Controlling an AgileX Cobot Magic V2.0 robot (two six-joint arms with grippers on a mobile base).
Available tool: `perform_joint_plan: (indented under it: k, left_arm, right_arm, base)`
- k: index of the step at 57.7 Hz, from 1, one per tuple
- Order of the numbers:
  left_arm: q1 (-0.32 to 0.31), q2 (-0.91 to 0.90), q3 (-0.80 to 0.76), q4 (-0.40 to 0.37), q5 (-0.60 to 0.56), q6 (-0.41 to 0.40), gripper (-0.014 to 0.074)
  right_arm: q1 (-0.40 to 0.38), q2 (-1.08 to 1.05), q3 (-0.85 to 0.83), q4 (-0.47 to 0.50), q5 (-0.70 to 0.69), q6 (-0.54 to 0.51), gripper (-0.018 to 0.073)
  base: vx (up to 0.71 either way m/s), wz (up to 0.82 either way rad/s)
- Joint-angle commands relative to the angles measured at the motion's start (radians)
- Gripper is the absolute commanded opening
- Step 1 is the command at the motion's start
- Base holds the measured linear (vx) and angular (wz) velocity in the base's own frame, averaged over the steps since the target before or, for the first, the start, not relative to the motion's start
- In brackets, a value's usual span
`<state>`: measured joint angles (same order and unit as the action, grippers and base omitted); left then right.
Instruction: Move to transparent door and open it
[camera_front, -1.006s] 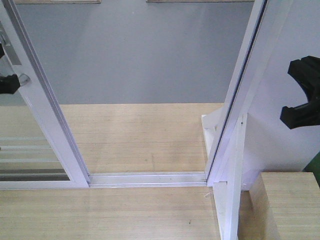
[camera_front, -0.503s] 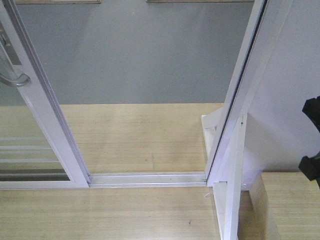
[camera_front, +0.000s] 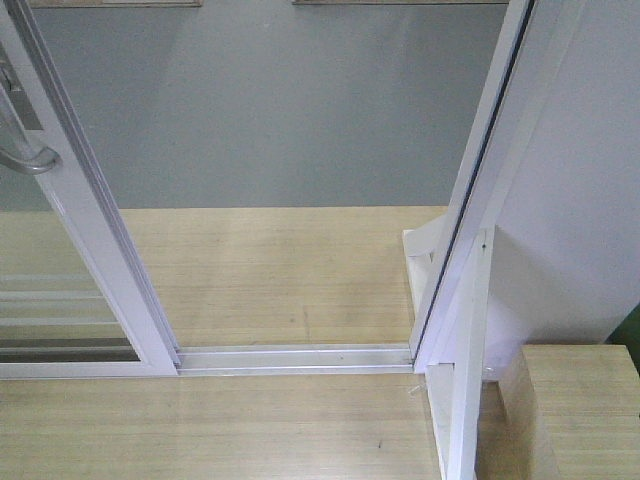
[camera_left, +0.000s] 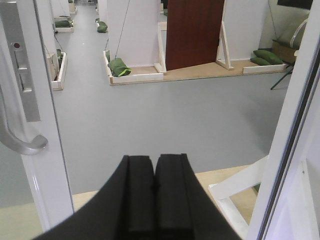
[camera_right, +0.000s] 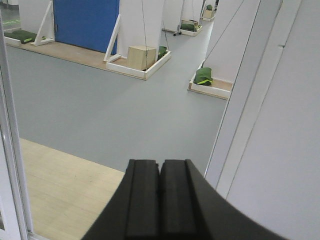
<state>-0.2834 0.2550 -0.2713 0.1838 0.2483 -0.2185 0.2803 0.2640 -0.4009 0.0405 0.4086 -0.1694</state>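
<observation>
Grey floor shows through a wide doorway: the transparent door (camera_front: 70, 230) stands slid far left, apparently opened already. Left gripper (camera_left: 154, 165) and right gripper (camera_right: 160, 170) fingers are pressed together, holding nothing

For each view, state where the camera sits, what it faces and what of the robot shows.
Front: high on the base, looking down at the opened door and floor track; no robot in view.
Left wrist: behind the shut left gripper, facing the doorway; shares the handle with the front view.
Right wrist: behind the shut right gripper, facing the grey hall.
</observation>
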Motion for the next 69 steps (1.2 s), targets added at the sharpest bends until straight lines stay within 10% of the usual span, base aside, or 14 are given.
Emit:
perform_joint_plan:
  k: [1,54,69]
  left_arm:
    - [-0.007,0.007,-0.027,-0.006,-0.099,0.011,-0.0006]
    - [-0.007,0.007,-0.027,-0.007,-0.092,-0.002,-0.0006]
    - [-0.007,0.008,0.002,-0.163,-0.136,0.219,-0.0006]
  right_arm:
    - [-0.005,0.008,-0.030,-0.013,-0.082,-0.006,-0.0005]
    - [-0.005,0.008,-0.030,-0.011,-0.062,-0.006,-0.0005]
    - [-0.005,0.008,-0.030,-0.011,-0.062,-0.006,-0.0005]
  base:
    - [0.00,0.00]
    - [0.00,0.00]
    - [0.00,0.00]
